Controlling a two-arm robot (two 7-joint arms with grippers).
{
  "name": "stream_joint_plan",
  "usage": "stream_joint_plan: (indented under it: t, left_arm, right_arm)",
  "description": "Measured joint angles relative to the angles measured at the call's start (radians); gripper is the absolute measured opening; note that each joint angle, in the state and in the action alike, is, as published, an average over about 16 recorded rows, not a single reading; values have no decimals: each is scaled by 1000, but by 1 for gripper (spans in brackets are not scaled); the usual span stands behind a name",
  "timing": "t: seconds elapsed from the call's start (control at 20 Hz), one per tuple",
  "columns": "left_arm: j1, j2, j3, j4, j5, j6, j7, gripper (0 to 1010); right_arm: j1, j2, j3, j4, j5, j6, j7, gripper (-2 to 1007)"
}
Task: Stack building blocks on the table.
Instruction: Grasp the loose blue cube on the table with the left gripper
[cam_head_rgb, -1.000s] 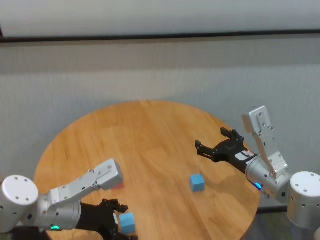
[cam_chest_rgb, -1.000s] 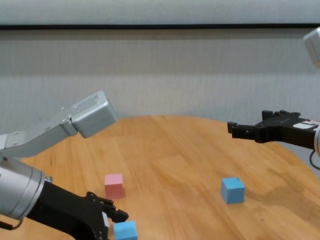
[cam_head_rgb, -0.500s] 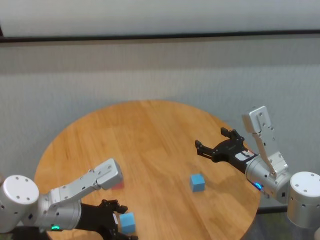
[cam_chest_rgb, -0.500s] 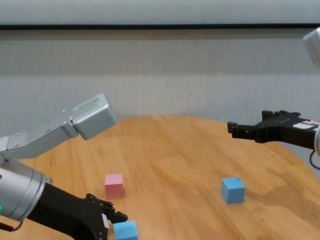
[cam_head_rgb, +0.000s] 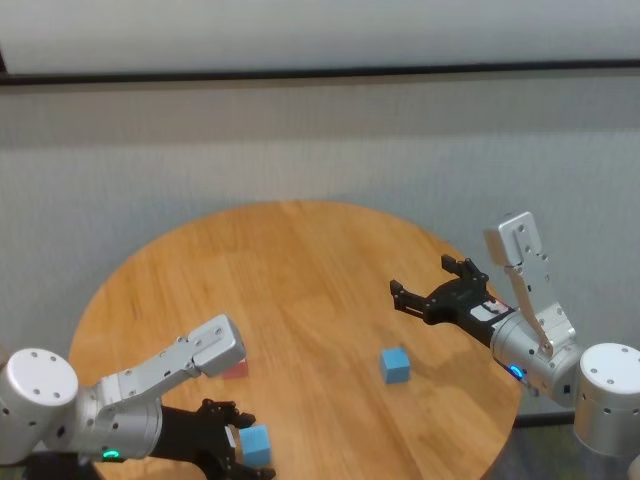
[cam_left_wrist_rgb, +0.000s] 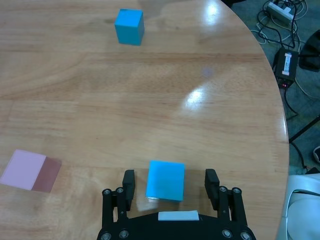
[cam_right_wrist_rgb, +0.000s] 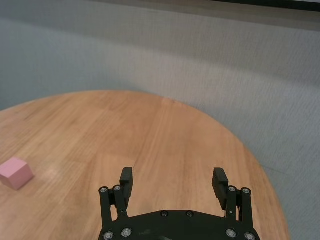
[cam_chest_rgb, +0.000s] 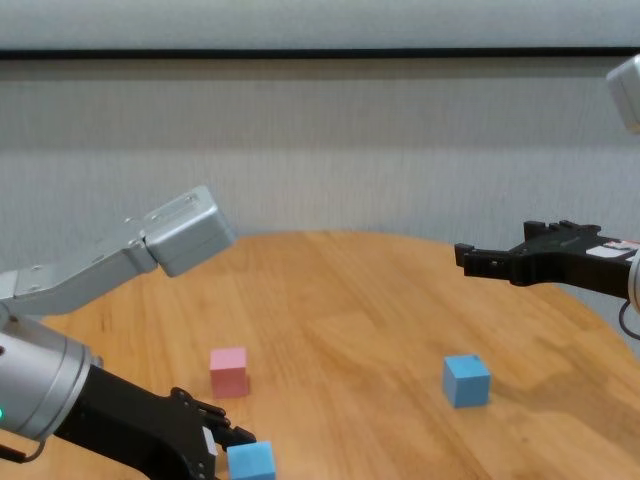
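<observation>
Pink block (cam_chest_rgb: 228, 371), two blue blocks (cam_chest_rgb: 466, 380) (cam_chest_rgb: 250, 461), unstacked on table (cam_chest_rgb: 380, 300)

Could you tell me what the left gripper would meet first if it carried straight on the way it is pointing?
The near blue block: it already sits between the open fingers of the left gripper, apparently untouched. Farther on that line looks like bare table; the other blue block lies off to one side.

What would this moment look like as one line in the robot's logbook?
left tool: open around near blue block | right tool: open, idle above table | pink block, far blue block: apart, nothing stacked
</observation>
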Motion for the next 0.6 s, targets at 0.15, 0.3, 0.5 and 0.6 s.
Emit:
stream_joint_plan:
  t: [0.15, 0.3, 0.5, 0.6]
  left_arm:
    - [-1, 0, 0, 0, 0, 3, 0, 855]
    - [-1, -1, 1, 1, 0, 5, 0, 774]
    - [-2, -1, 2, 2, 1, 6, 2, 650]
    - [-3, -2, 2, 1, 3, 8, 5, 591]
  right_arm:
    - [0, 0, 0, 0, 0, 0, 0, 1000]
    - [0, 0, 0, 0, 0, 0, 0, 1000]
    - [0, 0, 0, 0, 0, 0, 0, 1001]
    - [0, 0, 0, 0, 0, 0, 0, 1001]
